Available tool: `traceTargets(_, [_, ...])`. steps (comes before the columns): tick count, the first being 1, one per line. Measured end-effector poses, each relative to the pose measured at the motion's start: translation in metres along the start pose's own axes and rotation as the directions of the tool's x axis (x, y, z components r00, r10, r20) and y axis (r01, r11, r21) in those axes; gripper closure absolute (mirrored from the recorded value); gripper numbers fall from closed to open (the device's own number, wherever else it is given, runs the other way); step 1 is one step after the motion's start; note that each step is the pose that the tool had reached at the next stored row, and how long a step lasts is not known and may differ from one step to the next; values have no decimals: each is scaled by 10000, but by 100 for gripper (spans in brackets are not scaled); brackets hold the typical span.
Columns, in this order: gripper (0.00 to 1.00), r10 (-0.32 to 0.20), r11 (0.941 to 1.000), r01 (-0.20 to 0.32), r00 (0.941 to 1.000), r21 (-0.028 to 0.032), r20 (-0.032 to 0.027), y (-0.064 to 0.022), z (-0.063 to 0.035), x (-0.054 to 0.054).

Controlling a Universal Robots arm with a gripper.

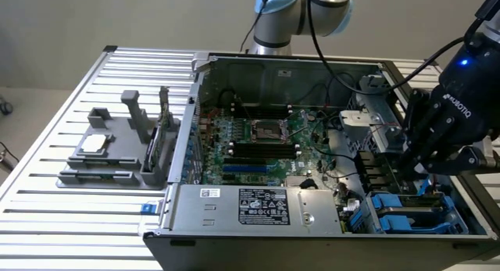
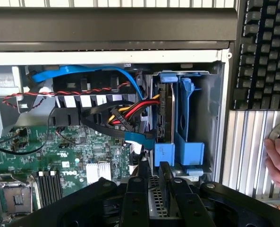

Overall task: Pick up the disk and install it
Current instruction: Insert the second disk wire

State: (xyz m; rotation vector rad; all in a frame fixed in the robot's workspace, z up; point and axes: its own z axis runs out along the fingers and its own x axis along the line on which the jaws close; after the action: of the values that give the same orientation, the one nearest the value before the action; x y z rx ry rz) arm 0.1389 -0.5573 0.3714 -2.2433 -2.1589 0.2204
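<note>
Already the disk (image 2: pixel 164 113) is seated on edge in the blue drive bay (image 1: pixel 410 215) at the computer case's (image 1: pixel 258 236) near right corner. Nothing is held by the gripper (image 2: pixel 151 189); its fingers are kept narrow just above it.

The gripper (image 1: pixel 437 160) body has "ROBOTIQ" in white letters down its side. There's a Dell logo printed on the motherboard (image 2: pixel 66 173) in the wrist view. The PSU (image 1: pixel 250 208) sticker is covered in small print and marks, but none of it's readable.
</note>
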Motion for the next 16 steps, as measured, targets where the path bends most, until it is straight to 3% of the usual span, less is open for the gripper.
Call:
traceTargets(4, [75, 78, 9996, -73, 9997, -256, 223, -2, -14, 18])
traceTargets(8, [75, 124, 9991, -109, 9993, -414, 365, -6, -31, 73])
traceTargets(12, [75, 169, 9985, -142, 9986, -538, 510, -9, -44, 126])
traceTargets(16, [75, 209, 9981, -170, 9975, -585, 675, -4, -48, 146])
